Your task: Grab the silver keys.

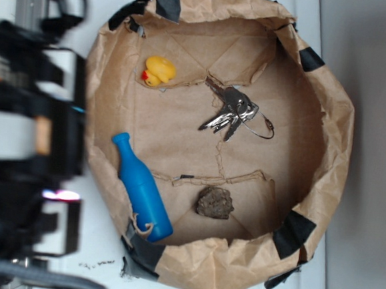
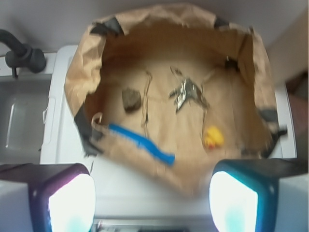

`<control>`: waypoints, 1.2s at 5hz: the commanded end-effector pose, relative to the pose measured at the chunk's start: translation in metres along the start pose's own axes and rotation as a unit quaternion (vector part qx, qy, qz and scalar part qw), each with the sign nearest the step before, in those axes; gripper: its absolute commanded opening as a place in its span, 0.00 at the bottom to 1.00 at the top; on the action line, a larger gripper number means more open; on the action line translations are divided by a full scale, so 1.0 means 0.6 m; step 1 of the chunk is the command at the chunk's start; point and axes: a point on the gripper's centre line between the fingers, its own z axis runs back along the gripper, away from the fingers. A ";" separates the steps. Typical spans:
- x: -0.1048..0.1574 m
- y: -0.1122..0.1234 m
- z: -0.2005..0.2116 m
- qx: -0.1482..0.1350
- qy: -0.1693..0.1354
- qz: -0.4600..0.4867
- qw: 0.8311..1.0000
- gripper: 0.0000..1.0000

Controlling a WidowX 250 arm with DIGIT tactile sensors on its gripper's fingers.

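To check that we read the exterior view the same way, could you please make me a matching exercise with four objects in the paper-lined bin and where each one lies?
Column one:
1. silver keys
2. yellow rubber duck
3. blue bottle
4. brown rock

Column two, places in the exterior view:
A. lower middle of the bin floor
B. along the left wall, running down to the bottom edge
C. near the centre, slightly towards the top
D. upper left part of the floor

Pairs: 1-C, 2-D, 3-B, 4-A

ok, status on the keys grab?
Fingers open, outside the paper bin. Silver keys untouched mid-bin. Duck, blue bottle, rock lie clear of them.
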 end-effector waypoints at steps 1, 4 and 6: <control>0.061 0.065 -0.082 -0.046 -0.041 0.003 0.998 1.00; 0.061 0.065 -0.082 -0.046 -0.041 0.003 0.998 1.00; 0.093 0.078 -0.178 0.015 -0.054 -0.165 0.985 1.00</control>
